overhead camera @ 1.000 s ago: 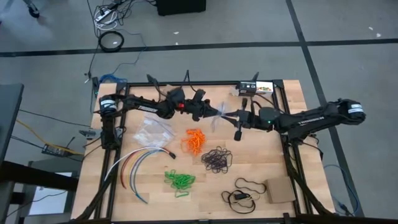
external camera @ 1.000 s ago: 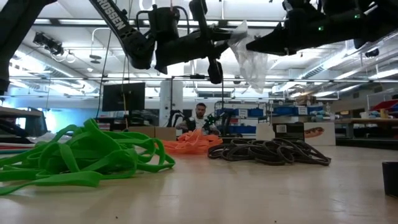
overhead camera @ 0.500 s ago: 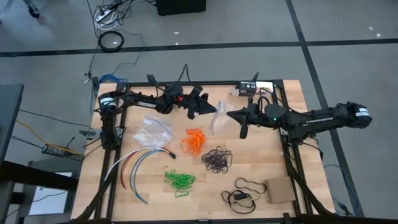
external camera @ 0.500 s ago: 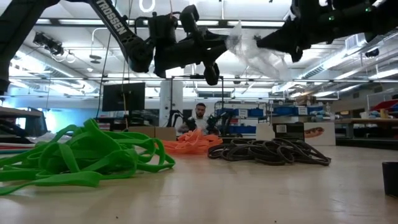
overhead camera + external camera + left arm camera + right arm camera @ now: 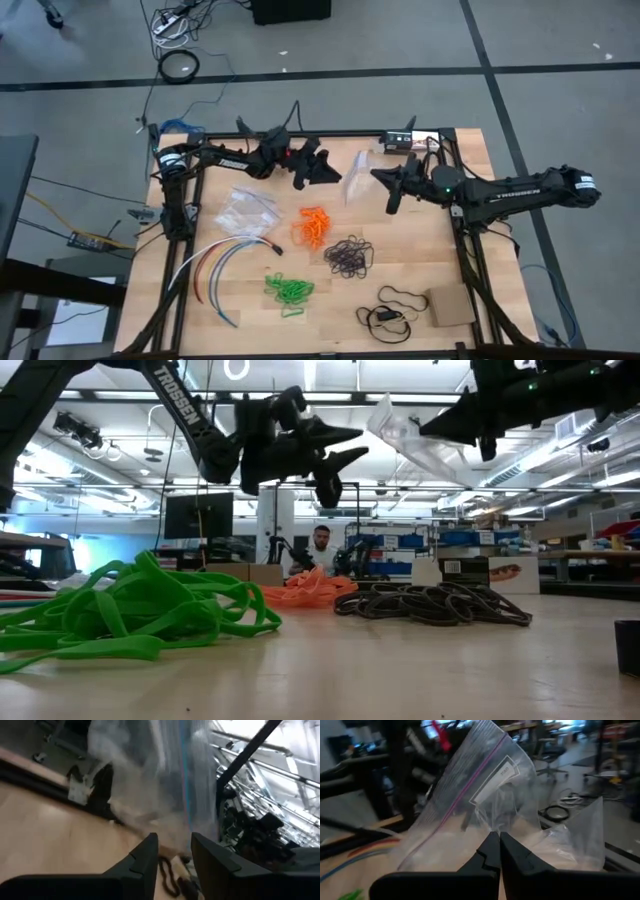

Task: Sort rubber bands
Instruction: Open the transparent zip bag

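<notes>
Right gripper [image 5: 495, 851] is pinching a clear zip bag [image 5: 357, 176] in the air over the table's back edge, jaws closed tight on the plastic. Right wrist view is showing the bag's pink zip line and white label, which the high view is not resolving. Left gripper [image 5: 325, 170] is hanging just beside the bag, fingers [image 5: 145, 855] parted, gripping nothing; in the low view its jaws are spreading in a fork, apart from the bag. Rubber bands are lying in three heaps on the wooden table [image 5: 440, 260]: orange [image 5: 312, 226] mid-table, dark [image 5: 348, 256] beside it, green [image 5: 289, 290] nearer the front. Low view is showing them as flat, floppy loops. More crinkly clear bags [image 5: 247, 211] are lying flat near the left arm.
</notes>
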Robot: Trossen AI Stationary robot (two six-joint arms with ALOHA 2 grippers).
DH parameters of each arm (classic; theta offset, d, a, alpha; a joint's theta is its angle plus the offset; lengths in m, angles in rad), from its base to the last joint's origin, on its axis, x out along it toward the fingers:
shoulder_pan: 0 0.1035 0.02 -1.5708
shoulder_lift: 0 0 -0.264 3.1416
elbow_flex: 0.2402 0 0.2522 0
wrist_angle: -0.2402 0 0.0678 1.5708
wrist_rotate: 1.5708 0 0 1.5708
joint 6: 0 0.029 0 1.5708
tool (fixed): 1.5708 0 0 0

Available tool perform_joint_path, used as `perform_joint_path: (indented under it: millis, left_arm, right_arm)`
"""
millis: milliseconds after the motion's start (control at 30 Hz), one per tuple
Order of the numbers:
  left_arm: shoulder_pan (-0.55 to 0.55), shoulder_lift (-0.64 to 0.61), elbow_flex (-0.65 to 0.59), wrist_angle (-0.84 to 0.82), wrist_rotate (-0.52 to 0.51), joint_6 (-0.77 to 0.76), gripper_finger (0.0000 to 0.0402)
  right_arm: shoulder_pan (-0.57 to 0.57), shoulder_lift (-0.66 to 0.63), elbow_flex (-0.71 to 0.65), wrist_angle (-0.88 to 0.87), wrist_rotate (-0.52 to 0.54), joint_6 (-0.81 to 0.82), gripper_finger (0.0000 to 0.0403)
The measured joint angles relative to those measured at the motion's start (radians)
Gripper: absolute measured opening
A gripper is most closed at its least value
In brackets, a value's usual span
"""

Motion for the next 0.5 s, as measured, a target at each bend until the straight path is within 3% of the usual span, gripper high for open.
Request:
perform_joint_path:
  millis: [133,300,500]
  left_arm:
    - [0.008,-0.032,-0.077,-0.004,-0.153,0.193,0.0127]
    - [-0.079,-0.123,-0.183,0.002,-0.416,0.507,0.0127]
    - [-0.197,-0.128,-0.188,0.05,-0.585,0.529,0.0127]
  right_arm:
    - [-0.001,-0.031,0.0,-0.04,0.129,0.029,0.0]
    - [-0.001,-0.037,0.0,-0.049,0.207,0.061,0.0]
    - [-0.013,-0.016,0.0,0.017,0.288,0.042,0.0]
